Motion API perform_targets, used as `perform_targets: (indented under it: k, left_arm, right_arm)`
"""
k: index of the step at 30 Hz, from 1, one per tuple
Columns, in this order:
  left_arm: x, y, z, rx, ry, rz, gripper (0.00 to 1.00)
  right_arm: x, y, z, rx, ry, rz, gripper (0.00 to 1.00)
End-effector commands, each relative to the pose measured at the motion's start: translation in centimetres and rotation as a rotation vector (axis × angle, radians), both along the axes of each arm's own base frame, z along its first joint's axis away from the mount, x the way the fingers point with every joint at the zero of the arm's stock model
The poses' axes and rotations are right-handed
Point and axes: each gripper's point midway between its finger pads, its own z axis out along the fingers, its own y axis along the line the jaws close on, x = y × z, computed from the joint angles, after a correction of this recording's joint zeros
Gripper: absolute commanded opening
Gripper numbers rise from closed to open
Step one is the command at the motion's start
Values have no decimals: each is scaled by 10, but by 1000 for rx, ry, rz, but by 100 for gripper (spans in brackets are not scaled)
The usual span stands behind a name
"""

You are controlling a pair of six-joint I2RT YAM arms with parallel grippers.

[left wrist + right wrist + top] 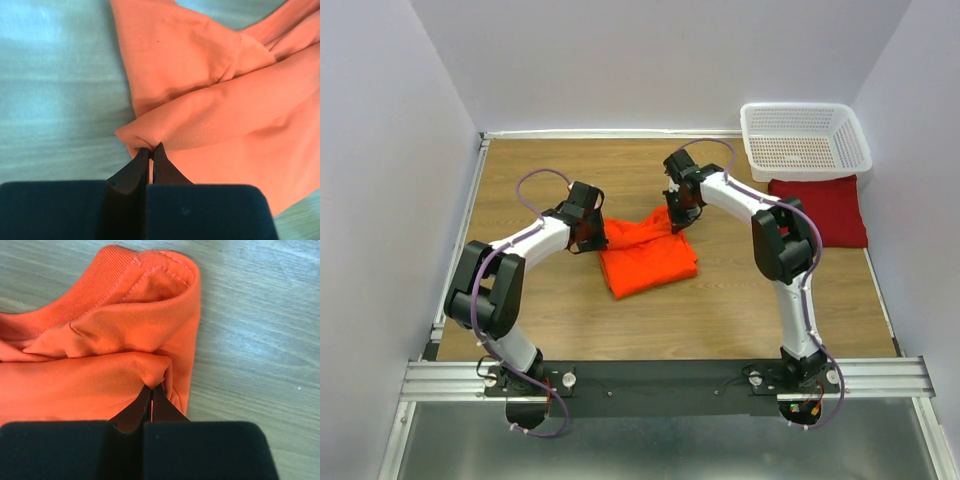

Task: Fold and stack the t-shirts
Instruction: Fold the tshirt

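Observation:
The orange t-shirt (646,256) lies partly folded in the middle of the table. My left gripper (595,237) is shut on a fold at its left edge; the left wrist view shows the jaws (151,148) pinching the orange cloth (210,100). My right gripper (678,220) is shut on the shirt's far right corner; the right wrist view shows the jaws (151,388) pinching a fold of the orange cloth (115,335) near the collar. The maroon t-shirt (823,208) lies as a folded rectangle at the far right.
A white mesh basket (805,140) stands at the back right, its near edge over the maroon shirt. White walls close the table on the left, back and right. Bare wood (570,310) lies in front of the orange shirt.

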Motion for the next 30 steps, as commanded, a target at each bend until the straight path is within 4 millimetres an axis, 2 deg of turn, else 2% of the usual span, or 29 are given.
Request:
perform_targets:
  k: [1,2,4,5,6,9,13,18,22,27,30]
  left_arm:
    - [29,2,25,16,-128,11,0]
    - [30,1,29,12,-140,8,0]
    - [33,0,40,4,-175,2,0]
    - [34,-1,44,2,-188,-3,0]
    - [36,-2,51,-2,-209,-7,0]
    - [37,-6,61,-13,-240,-22,0]
    - [36,-9,66,-22,-256,-41,0]
    - [40,-15,69,-35,-290,-69,0]
    - [47,-20,60,-39,-292,-82,0]
    - [52,-19,33,-18,-247,-61,0]
    - [56,-17,19,-1,-232,-47,0]
  right_arm:
    - [17,-11,0,-14,-93,-67,1]
    - [14,-13,-2,-17,-95,-71,1]
    - [18,-14,8,1,-142,-92,1]
    - [11,-18,2,-5,-133,-99,1]
    - [15,-17,14,17,-171,-111,1]
    - [12,-20,23,26,-195,-126,1]
    - [13,-25,50,39,-254,-150,1]
    - [9,-27,62,58,-276,-166,1]
    - [2,-37,51,30,-270,-206,1]
    - [5,-42,27,-14,-251,-221,1]
    - [9,-46,20,-36,-261,-252,1]
